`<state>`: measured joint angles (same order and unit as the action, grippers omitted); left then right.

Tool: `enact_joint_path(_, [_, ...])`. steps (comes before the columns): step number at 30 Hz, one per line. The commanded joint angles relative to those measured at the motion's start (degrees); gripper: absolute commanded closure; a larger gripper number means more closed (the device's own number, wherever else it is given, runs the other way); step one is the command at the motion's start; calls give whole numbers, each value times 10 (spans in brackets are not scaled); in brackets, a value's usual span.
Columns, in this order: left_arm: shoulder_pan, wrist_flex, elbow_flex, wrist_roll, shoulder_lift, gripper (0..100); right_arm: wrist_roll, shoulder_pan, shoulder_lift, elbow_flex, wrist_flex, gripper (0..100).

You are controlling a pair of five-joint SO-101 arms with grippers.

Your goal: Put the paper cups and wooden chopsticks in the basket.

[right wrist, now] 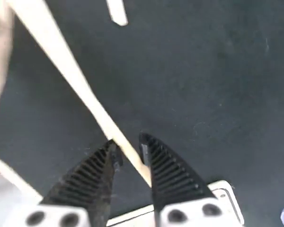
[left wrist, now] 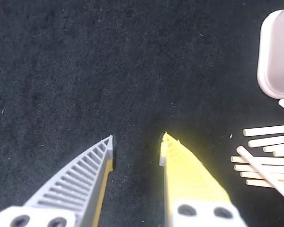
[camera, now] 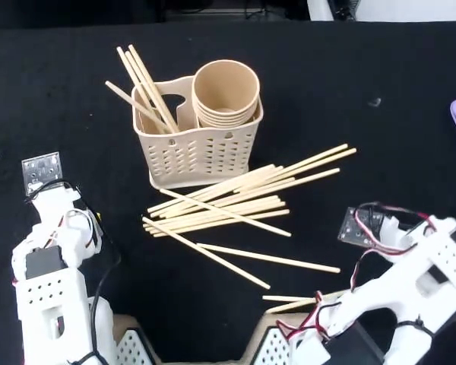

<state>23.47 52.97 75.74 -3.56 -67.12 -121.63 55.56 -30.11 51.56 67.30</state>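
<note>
At table centre: I see the basket (camera: 197,156), with stacked paper cups (camera: 226,93) in one compartment and leaning chopsticks (camera: 144,84) in the other.
Loose chopsticks (camera: 228,201): heaped on the black cloth (camera: 365,76) just in front of the basket.
Left gripper (left wrist: 137,136): jaws well apart, holding nothing, over bare cloth near the heap.
Right gripper (right wrist: 127,139): jaws narrowly apart, straddling a single chopstick (right wrist: 71,75); I cannot tell if it is clamped.
</note>
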Motion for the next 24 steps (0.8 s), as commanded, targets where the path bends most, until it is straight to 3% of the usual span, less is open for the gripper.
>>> enact_joint_path(1, [5,-11,-5,4,-5,830,8,23,3,62,-107,988])
enact_joint_path(6, [2,-11,-4,4,-5,830,41,13,0,116,-117,975])
enact_joint_path(9, [1,-11,-4,4,-5,830,92,-3,1,118,-116,903])
enact_joint_path(24, [1,-11,-5,4,-5,830,93,-8,-2,105,-18,878])
